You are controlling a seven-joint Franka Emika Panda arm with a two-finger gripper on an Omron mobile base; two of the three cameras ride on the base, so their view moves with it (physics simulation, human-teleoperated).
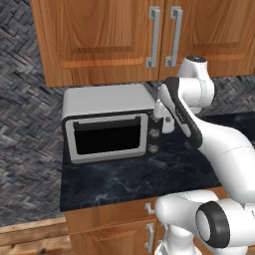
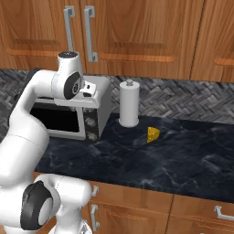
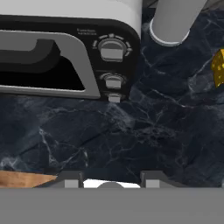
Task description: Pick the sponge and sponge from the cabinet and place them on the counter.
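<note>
Above the microwave [image 3: 65, 52] dials [image 3: 112, 47], faint lettering, seemingly unreadable, above counter [image 3: 144, 131].

Cabinet [image 2: 137, 32]: orange-brown wall unit across top, doors shut, two silver bar handles side by side at upper left.
Surface [image 2: 183, 160]: black-blue marbled slab w/ pale veins.
Microwave [image 2: 89, 116]: silver, at left on surface, part hidden by arm; three knobs on its right panel.
Paper towel roll [image 2: 129, 106]: white, upright, just right of microwave.
Cheese wedge [image 2: 153, 134]: yellow, near roll, toward front.
Drawers [image 2: 201, 205]: wooden fronts below surface, small silver handles.
</note>
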